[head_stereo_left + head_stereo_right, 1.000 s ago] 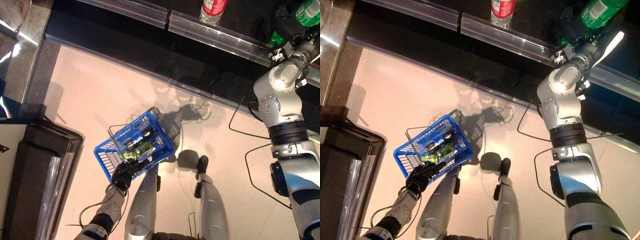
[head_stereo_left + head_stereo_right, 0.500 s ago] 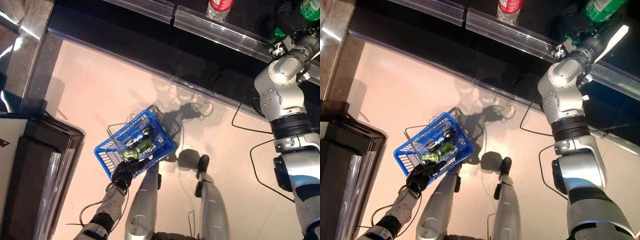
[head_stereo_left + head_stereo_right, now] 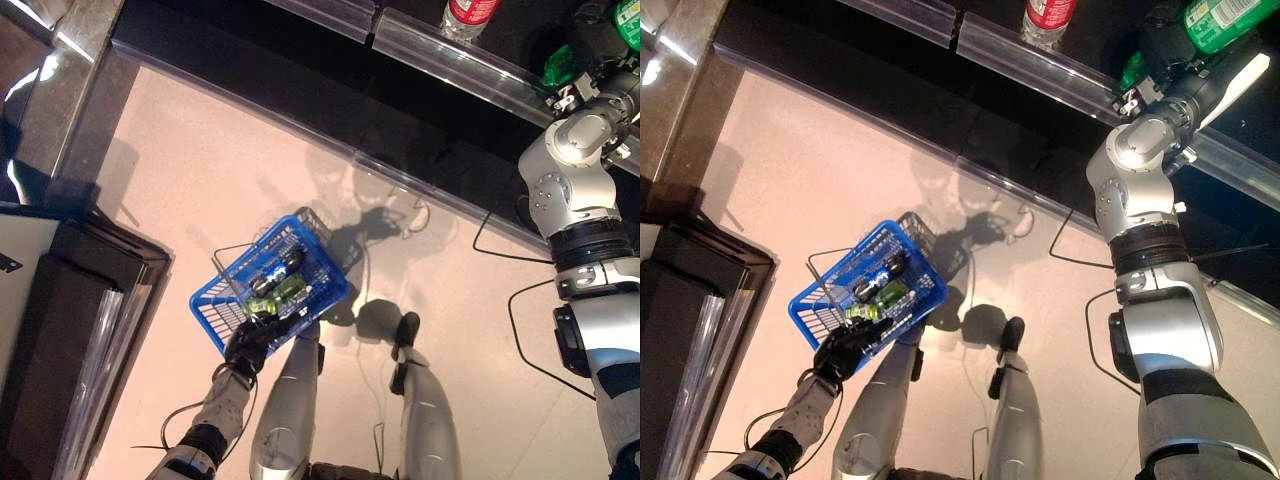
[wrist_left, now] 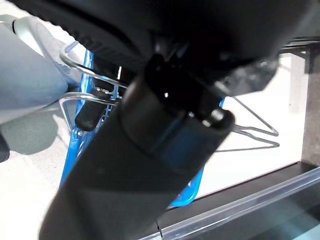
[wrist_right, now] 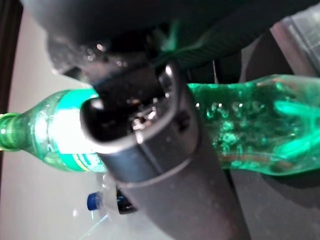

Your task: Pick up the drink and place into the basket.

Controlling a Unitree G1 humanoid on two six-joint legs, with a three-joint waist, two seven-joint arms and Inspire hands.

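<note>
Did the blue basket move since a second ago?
Yes, slightly. The blue basket stays level with the robot's left hand on its edge; the shelf shifted in the picture but the basket hardly did, so the basket moved along with the robot.

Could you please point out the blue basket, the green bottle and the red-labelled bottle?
blue basket [image 3: 216, 318]: left eye view, bare mesh end wall.
green bottle [image 5: 235, 132]: right wrist view, clear ribbed body.
red-labelled bottle [image 3: 1048, 14]: right eye view, red label.

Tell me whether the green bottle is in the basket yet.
Not yet: the right hand grips the green bottle up at the shelf, away from the blue basket.
</note>
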